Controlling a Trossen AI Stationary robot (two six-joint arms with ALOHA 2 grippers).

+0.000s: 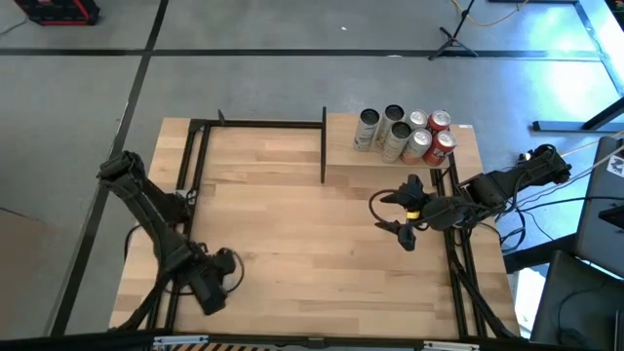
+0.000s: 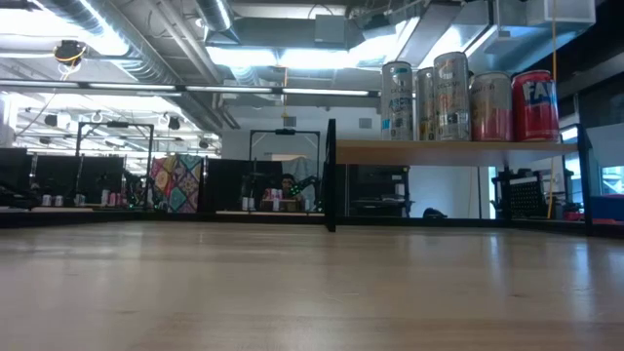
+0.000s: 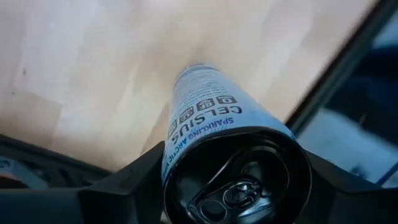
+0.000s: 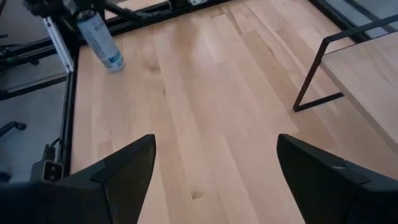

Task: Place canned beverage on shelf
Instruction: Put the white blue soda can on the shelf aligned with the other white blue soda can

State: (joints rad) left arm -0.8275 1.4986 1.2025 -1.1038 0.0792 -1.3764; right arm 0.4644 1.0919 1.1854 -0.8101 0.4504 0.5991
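A white and blue Celsius can point(image 3: 205, 118) sits between the fingers of my left gripper point(image 1: 214, 283) near the table's near left corner; my left gripper is shut on it. The can also shows in the right wrist view point(image 4: 101, 36), tilted. My right gripper point(image 1: 388, 216) is open and empty over the right part of the table, near the shelf. The shelf point(image 1: 341, 161) is a pale board with black posts at the far right. Several cans point(image 1: 405, 132) stand on it, and they also show in the low view point(image 2: 453, 97). My left gripper pinches the can's side wall just below its top rim point(image 3: 171, 168) between its two fingers point(image 3: 124, 186), one on each side. The fingers come from above, slanting. The can hangs tilted below them, pull-tab end up; I cannot tell whether its lower end point(image 4: 115, 62) touches the table.
The shelf's thin black posts point(image 1: 324, 146) stand at its left edge, and a black frame point(image 1: 195, 161) runs along the table's far and left sides. Bare tabletop point(image 1: 312, 253) lies between the two grippers. Cables and equipment lie off the table's right edge.
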